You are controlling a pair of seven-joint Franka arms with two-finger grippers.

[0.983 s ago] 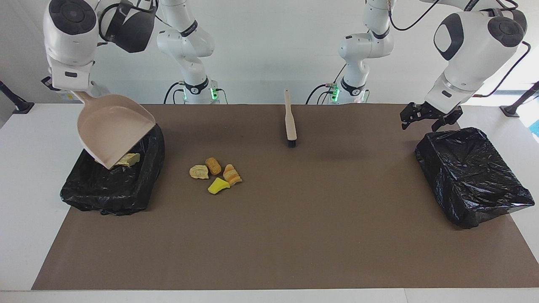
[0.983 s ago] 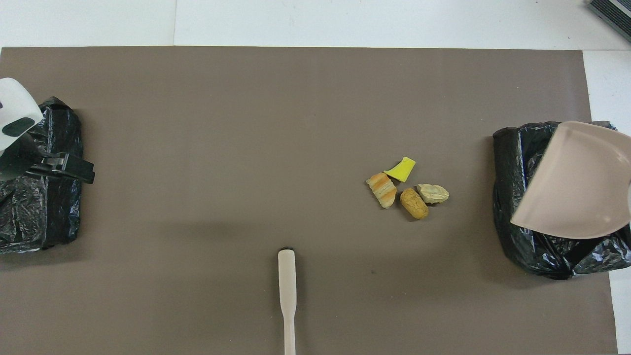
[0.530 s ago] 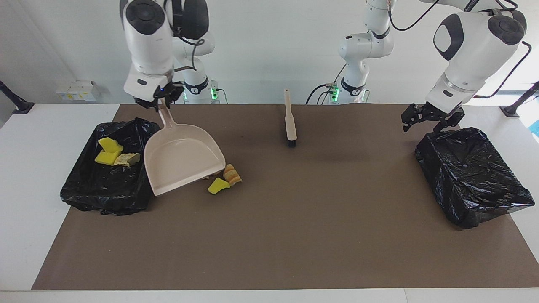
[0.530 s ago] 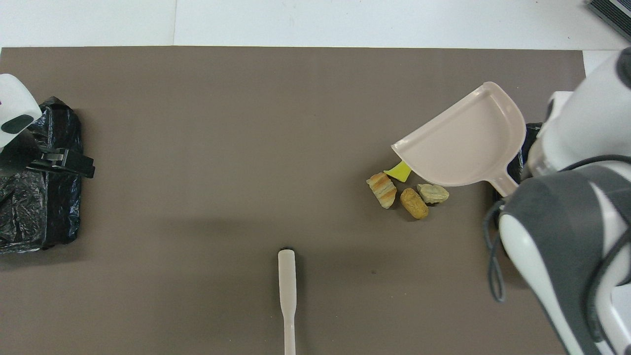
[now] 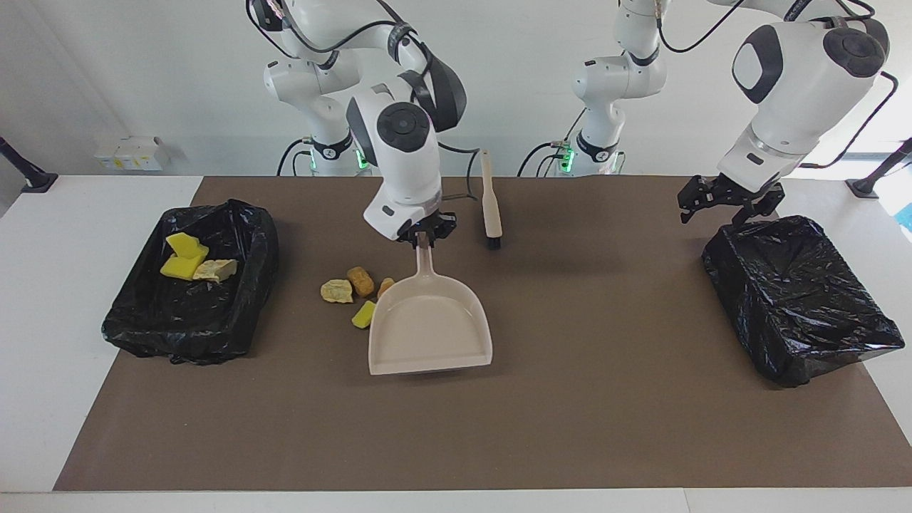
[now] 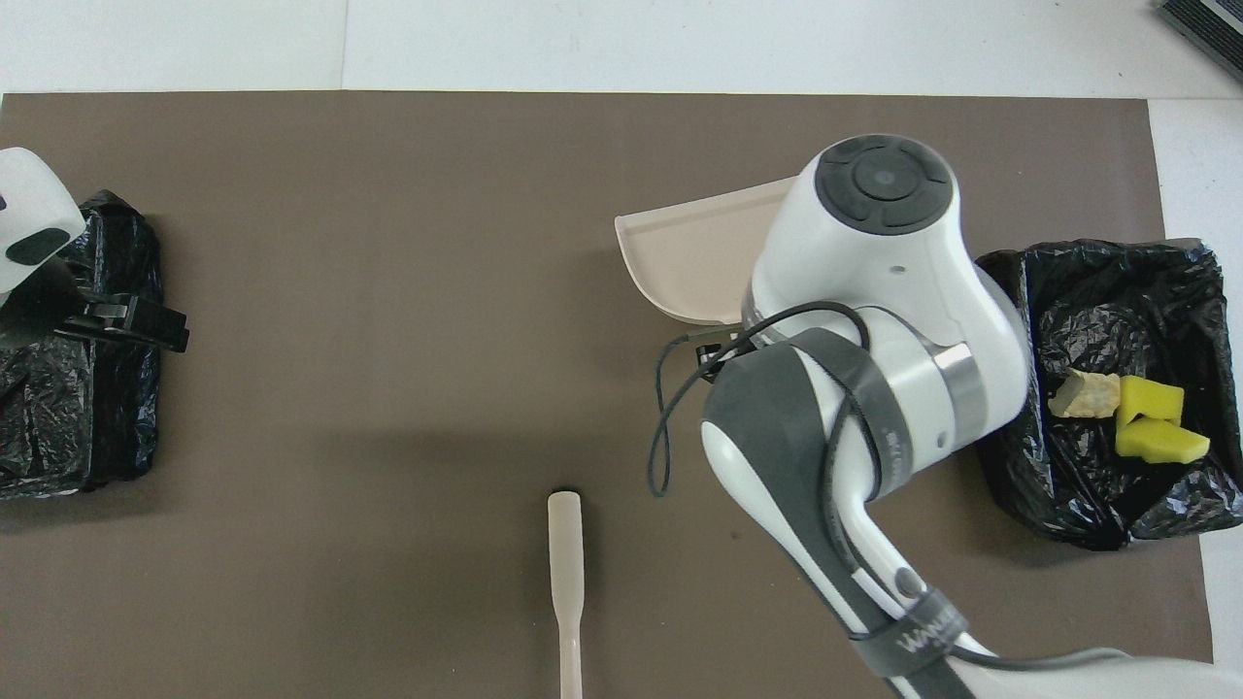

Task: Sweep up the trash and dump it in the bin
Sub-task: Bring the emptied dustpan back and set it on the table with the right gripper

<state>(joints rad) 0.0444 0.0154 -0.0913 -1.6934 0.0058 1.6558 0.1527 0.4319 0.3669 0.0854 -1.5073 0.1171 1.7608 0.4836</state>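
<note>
My right gripper (image 5: 425,238) is shut on the handle of the beige dustpan (image 5: 429,335). The pan hangs in the air above the mat, mouth away from the robots. Several trash scraps sit beside it toward the right arm's end: a pale yellow one (image 5: 336,291), a tan-brown one (image 5: 360,280), an orange-striped one (image 5: 385,286) half hidden by the pan, and a bright yellow one (image 5: 364,314). In the overhead view my right arm covers them, and only the dustpan (image 6: 689,257) shows. The black-lined bin (image 5: 185,335) (image 6: 1049,485) holds three scraps (image 5: 187,256) (image 6: 1146,417).
A beige brush (image 5: 490,206) (image 6: 565,582) lies on the mat near the robots, at the middle. A second black-lined bin (image 5: 798,320) (image 6: 58,427) stands at the left arm's end. My left gripper (image 5: 727,203) (image 6: 126,325) waits open over that bin's nearer edge.
My right gripper carried the dustpan from over its bin, across the loose scraps, down to a lower place above the mat beside them. Three scraps now show in that bin. The left arm stayed put.
</note>
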